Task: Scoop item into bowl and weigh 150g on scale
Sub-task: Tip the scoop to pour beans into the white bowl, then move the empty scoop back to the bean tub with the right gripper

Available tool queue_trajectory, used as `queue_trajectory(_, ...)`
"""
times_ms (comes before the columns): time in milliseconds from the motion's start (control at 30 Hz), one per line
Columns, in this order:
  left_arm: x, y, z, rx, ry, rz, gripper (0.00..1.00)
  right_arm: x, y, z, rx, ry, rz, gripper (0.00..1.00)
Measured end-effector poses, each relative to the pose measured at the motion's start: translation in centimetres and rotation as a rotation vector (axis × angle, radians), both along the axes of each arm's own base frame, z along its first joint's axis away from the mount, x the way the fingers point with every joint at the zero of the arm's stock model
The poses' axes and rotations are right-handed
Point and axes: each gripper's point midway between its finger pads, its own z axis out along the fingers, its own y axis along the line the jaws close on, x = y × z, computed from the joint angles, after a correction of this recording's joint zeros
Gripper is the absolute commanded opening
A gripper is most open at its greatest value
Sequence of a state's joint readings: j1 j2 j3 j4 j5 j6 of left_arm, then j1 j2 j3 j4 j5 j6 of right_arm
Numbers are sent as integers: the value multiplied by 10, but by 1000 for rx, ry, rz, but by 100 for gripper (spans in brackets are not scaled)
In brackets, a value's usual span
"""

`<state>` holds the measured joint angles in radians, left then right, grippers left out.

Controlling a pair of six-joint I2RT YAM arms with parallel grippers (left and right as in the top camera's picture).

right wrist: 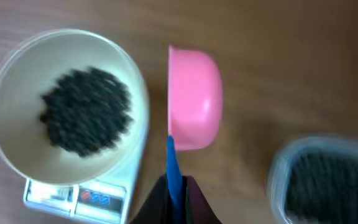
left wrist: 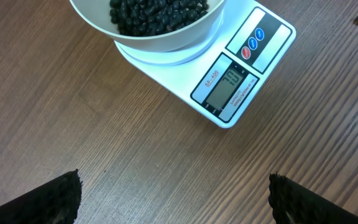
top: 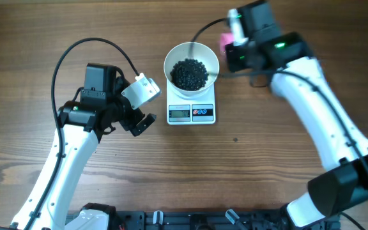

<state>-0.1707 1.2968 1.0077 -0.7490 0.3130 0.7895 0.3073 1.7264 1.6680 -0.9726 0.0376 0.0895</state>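
A: Wood table point(top: 267, 160), and where's the scale point(top: 192, 112)?
B: Mid-table, toward the far edge, with the bowl point(top: 172, 64) standing on it. Beans point(top: 189, 73) lie heaped in the bowl's middle. The display point(left wrist: 227, 84) faces the near edge, but I can't make out its digits.
A: Right gripper point(right wrist: 174, 186)?
B: Clamped tight on the blue handle point(right wrist: 173, 158) of the pink scoop point(right wrist: 194, 99). The scoop is turned on its side, between the bowl's rim and the tub point(right wrist: 328, 180), which has more beans in it.
A: Left gripper point(top: 144, 107)?
B: Jaws wide apart, nothing in them. It hovers just left of the scale.
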Motion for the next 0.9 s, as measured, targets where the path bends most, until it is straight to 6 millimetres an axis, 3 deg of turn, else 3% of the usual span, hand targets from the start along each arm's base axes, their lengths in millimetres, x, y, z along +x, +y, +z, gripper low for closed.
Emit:
queue_trajectory(67,0,0,0,0,0,0,100,-1,-45,6,51,29,-125,4)
queue_trajectory(100,0,0,0,0,0,0,100,-4,-80,15,91,26,-216,4)
queue_trajectory(133,0,0,0,0,0,0,100,-5,-102,22,111,14,-275,4)
queue_trajectory(233,0,0,0,0,0,0,100,-20,-150,31,141,22,-399,4)
queue_trajectory(333,0,0,0,0,0,0,100,-26,-169,30,133,31,-434,4)
queue_trajectory(500,0,0,0,0,0,0,100,-21,-175,25,87,31,-393,4)
queue_trajectory(700,0,0,0,0,0,0,100,-12,-188,-35,-25,190,-343,4)
queue_trajectory(900,0,0,0,0,0,0,100,-14,-204,-63,-139,274,-330,4)
